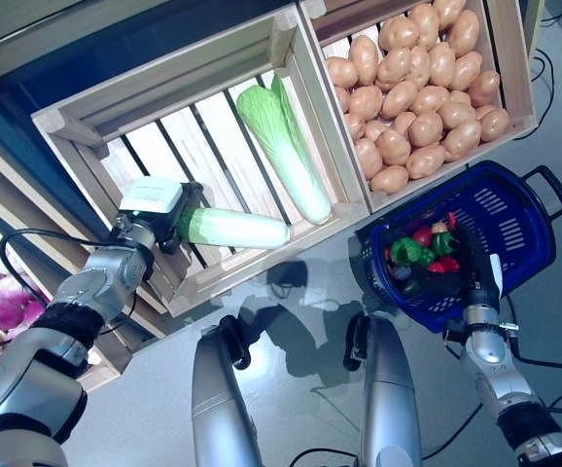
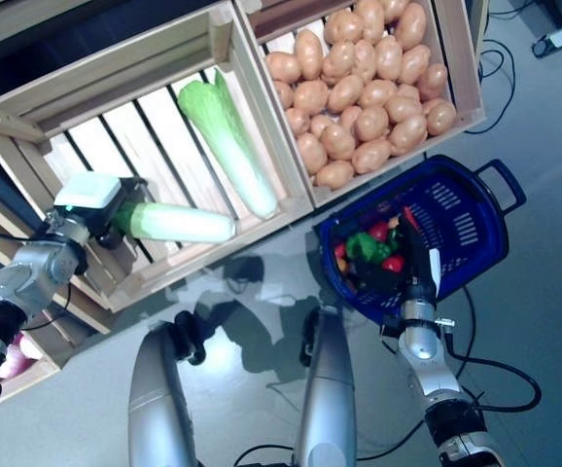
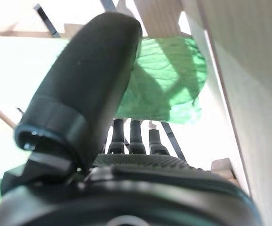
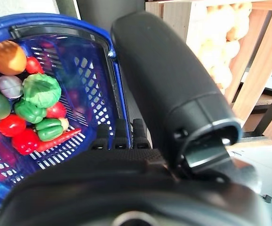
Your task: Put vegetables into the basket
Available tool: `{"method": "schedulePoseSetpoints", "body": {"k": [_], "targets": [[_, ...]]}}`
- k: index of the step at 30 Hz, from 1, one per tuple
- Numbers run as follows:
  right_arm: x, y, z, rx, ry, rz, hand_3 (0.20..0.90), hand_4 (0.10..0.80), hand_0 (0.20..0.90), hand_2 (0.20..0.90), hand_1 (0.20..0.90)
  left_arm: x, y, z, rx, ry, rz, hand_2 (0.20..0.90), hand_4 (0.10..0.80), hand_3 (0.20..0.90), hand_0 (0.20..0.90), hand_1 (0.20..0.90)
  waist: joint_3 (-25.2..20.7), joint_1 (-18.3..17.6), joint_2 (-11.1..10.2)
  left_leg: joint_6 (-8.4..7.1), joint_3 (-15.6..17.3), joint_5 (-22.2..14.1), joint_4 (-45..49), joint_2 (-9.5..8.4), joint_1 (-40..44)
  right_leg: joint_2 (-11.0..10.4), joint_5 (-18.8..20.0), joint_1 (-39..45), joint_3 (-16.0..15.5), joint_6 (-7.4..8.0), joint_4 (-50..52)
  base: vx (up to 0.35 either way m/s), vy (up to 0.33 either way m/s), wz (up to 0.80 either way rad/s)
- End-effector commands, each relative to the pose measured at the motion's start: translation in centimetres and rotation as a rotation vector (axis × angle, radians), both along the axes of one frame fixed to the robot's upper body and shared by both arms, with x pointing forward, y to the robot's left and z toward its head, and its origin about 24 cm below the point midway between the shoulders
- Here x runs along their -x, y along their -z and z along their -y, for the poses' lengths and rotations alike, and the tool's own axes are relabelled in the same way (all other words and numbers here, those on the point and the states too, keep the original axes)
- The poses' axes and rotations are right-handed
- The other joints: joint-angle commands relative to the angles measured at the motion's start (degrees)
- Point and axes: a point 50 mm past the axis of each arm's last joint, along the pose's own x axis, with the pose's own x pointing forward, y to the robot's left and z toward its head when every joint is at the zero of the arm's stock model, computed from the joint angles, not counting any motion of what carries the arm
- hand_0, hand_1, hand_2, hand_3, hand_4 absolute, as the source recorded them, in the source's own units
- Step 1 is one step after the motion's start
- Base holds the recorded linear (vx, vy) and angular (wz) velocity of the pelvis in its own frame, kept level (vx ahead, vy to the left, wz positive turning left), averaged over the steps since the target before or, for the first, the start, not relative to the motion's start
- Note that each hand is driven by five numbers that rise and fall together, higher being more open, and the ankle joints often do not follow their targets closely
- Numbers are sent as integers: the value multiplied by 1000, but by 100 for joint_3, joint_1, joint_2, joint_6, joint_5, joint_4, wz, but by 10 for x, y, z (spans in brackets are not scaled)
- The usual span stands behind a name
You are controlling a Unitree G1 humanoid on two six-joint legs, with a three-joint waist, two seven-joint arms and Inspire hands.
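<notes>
Your left hand (image 1: 169, 226) is about to pinch the long, probably stiff cabbage (image 1: 232, 230) by its leafy end, so expect droop; right hand (image 1: 477, 282) seemingly hovers open over the basket (image 1: 514, 209).

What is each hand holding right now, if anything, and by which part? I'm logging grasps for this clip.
The left hand is about to grip a napa cabbage by its green leafy end, over the wooden crate. The right hand is open over the blue basket and holds nothing.

The basket (image 1: 514, 209) is deep blue with a perforated grid wall and holds red, green, orange and purple vegetables (image 4: 30, 110). Beside it, 2 pale wooden crates (image 1: 291, 68) hold tan potatoes (image 1: 417, 88) and white-stemmed, green-leafed cabbages (image 1: 281, 146).
</notes>
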Motion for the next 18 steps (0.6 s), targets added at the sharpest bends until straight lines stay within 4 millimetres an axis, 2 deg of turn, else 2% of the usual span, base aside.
{"method": "schedulePoseSetpoints", "body": {"k": [1,2,3,10,18], "targets": [[-9,-44,8,39,35,214,900,800,900,900,900,-1,36,-17,53,-183,-200,900,800,900,900,900,91,-205,-79,-55,-154,-827,524,260,37,-161,475,35,2,162,-256,0,0,0],[-8,-44,8,38,37,214,900,800,900,900,900,-1,37,-17,61,-181,-208,514,543,514,514,514,88,-205,-77,-49,-157,-836,541,259,33,-158,472,29,4,157,-246,0,0,0],[-8,-43,8,36,37,213,900,800,900,900,900,0,39,-16,74,-176,-214,300,400,300,300,300,88,-203,-73,-49,-164,-841,559,255,26,-157,464,24,5,153,-230,0,0,0],[-6,-38,6,34,41,202,900,800,900,900,900,7,48,-19,212,-191,-124,300,400,300,300,300,20,-179,-27,-9,-122,-820,483,213,148,-122,475,138,0,122,-306,13,4,-6],[-2,-34,4,36,42,200,900,800,900,900,900,15,57,-22,242,-191,-50,300,400,300,300,300,-73,-139,-3,8,-79,-817,400,188,316,-121,468,286,-29,80,-380,15,4,-3]]}}
